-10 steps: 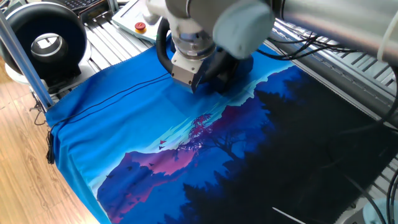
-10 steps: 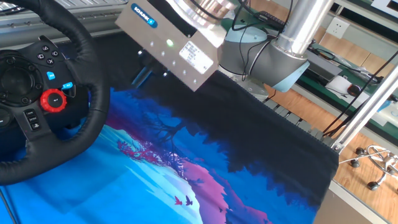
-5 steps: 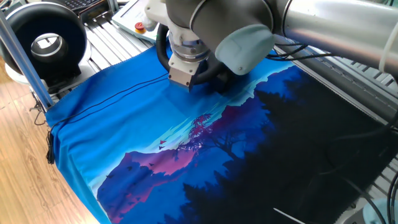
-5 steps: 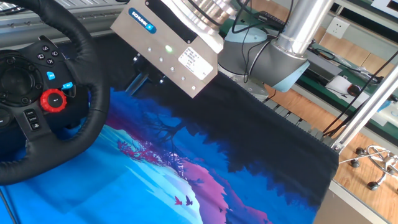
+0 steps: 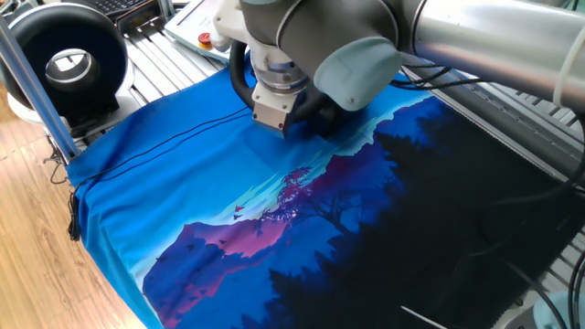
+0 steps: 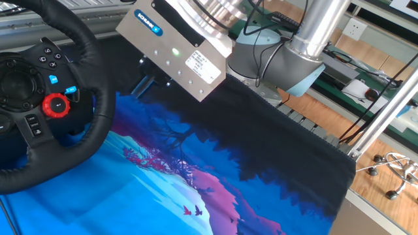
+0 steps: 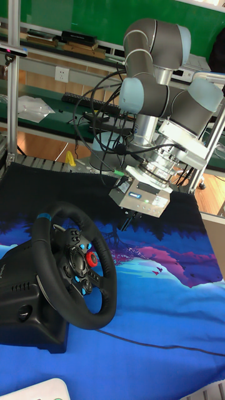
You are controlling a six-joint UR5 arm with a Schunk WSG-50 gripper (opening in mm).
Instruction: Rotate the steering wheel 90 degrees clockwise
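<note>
The steering wheel (image 7: 75, 275) stands tilted on its black base at the left of the table, blue rim stripe (image 7: 44, 217) at the top and red knob (image 7: 92, 259) on the hub. The other fixed view shows its thick rim (image 6: 98, 98) and red knob (image 6: 56, 105) at the left edge. My gripper (image 7: 127, 222) hangs just right of the rim's upper right, apart from it, with nothing between its fingers. Its dark fingers (image 6: 145, 83) poke out under the silver body; their gap is unclear. In one fixed view my arm (image 5: 311, 46) hides most of the wheel.
A blue and purple printed cloth (image 5: 274, 228) covers the table. A black ring-shaped device (image 5: 69, 59) with a grey-white centre sits beyond the table's left corner, beside a metal post (image 5: 27, 82). A red button (image 5: 207, 39) lies behind the wheel. Cables trail at the right.
The gripper has shifted slightly toward the wheel's rim. The wheel has not turned.
</note>
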